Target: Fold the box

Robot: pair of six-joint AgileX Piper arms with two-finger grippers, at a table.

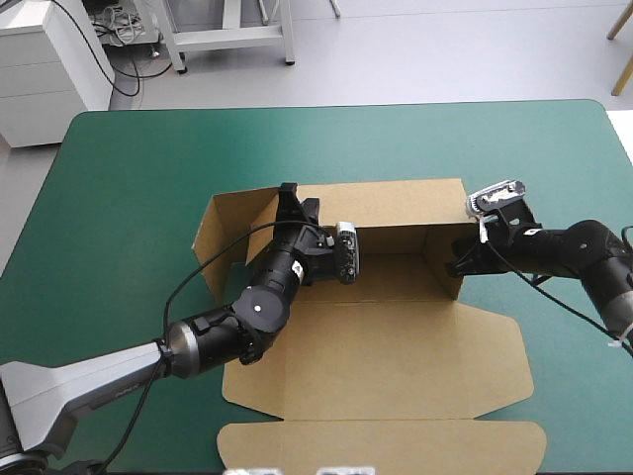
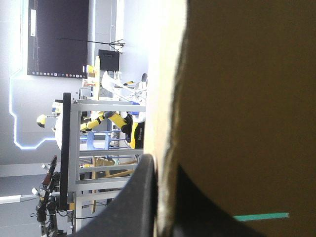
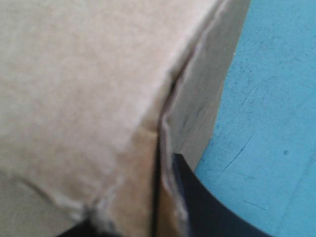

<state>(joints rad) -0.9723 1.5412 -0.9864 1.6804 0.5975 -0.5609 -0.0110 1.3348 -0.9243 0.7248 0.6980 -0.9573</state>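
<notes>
Teal-green cover [image 1: 119, 198]; fingers [image 2: 136, 200] partly behind box [image 1: 396, 346].

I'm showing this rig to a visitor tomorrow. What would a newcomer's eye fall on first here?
The brown box at the middle of the teal-green cover: its far walls stand raised while the lid lies flat toward the near edge. Then the grips on it: the left hand pinches raised board near the far left corner, the right hand pinches the right wall's corner.
</notes>
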